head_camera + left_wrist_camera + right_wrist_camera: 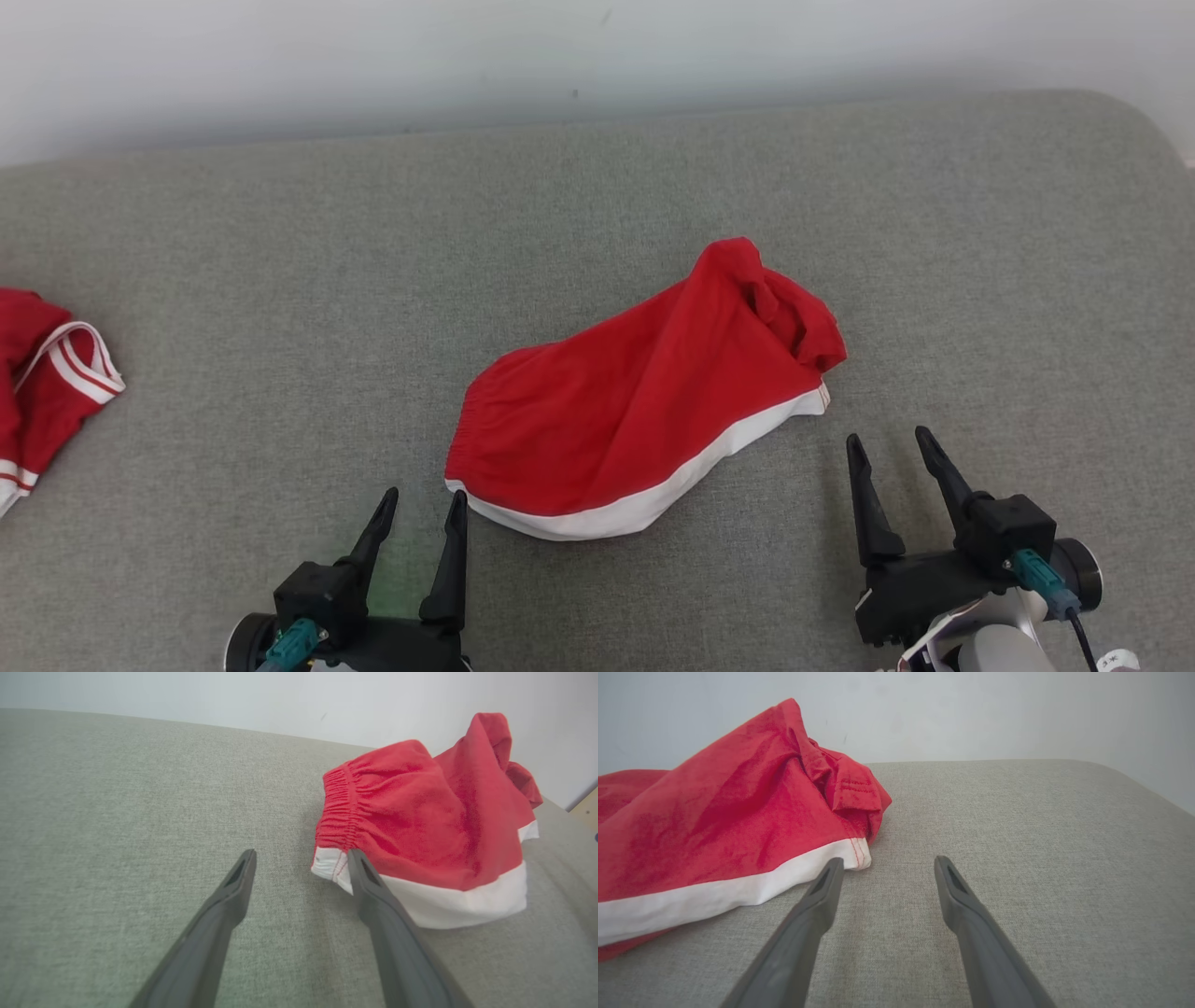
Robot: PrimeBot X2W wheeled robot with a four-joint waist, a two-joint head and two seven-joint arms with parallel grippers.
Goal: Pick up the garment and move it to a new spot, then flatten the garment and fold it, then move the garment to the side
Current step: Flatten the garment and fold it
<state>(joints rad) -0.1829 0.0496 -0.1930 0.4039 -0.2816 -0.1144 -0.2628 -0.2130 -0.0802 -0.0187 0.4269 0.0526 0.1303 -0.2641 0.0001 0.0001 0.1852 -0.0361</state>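
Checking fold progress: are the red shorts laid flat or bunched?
Bunched: the red shorts hump up off the grey cushion, with their far end crumpled.

We count two garments, two grippers, one surface.
Two red cloth pieces: one crumpled red cloth garment with a white band (644,411) and one red garment with white stripes (42,392). One grey woven padded surface (280,280). Two dark grippers, the left gripper (425,499) and the right gripper (887,437), with four long fingers between them.

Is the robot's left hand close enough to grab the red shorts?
Probably yes. The left gripper is open and sits right beside a corner of the red shorts, with just gray cushion around it.
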